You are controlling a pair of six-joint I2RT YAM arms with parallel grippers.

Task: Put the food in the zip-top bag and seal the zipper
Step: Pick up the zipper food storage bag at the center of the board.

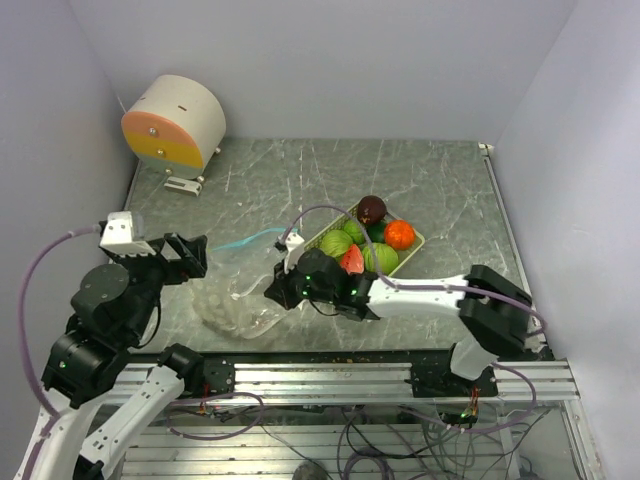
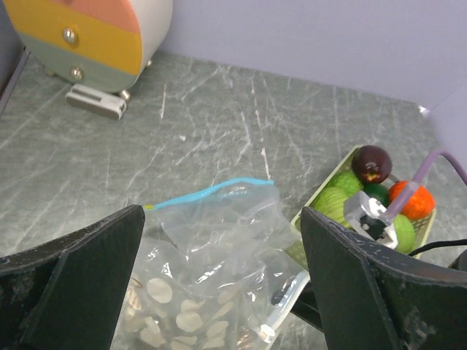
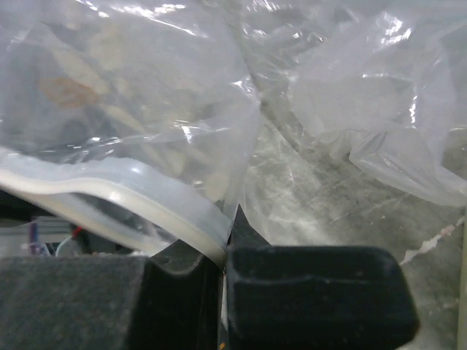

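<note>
A grey marbled desk (image 1: 430, 180) fills the enclosure between pale walls. The left arm (image 1: 105, 310) is folded at its near-left corner, and the right arm (image 1: 440, 292) reaches from the near-right corner leftward along the front edge. At the back left stands a round cream cabinet (image 1: 178, 120) on small feet, its face banded in pink, yellow and green. The zip-top bag (image 1: 235, 300) lies crumpled near the front of the desk, between the two arms, with its blue zipper strip (image 2: 211, 191) running along the far side. Pale round shapes show through the clear film, but I cannot tell what they are. Just right of the bag sits a pale yellow-green basket (image 1: 418, 240), and the coloured food (image 1: 381, 258) is piled in it. There are several round green pieces, a red wedge (image 1: 352, 260) at the near edge, an orange piece (image 1: 400, 234) on the right and a maroon piece (image 1: 372, 208) at the far corner. The left fingers (image 2: 73, 284) are spread wide and hold nothing; they hover just left of the bag, which shows between them in the wrist view. The right fingers (image 3: 237, 292) are pressed together, pinching the thick white rim of the bag's mouth at its near-right edge.
</note>
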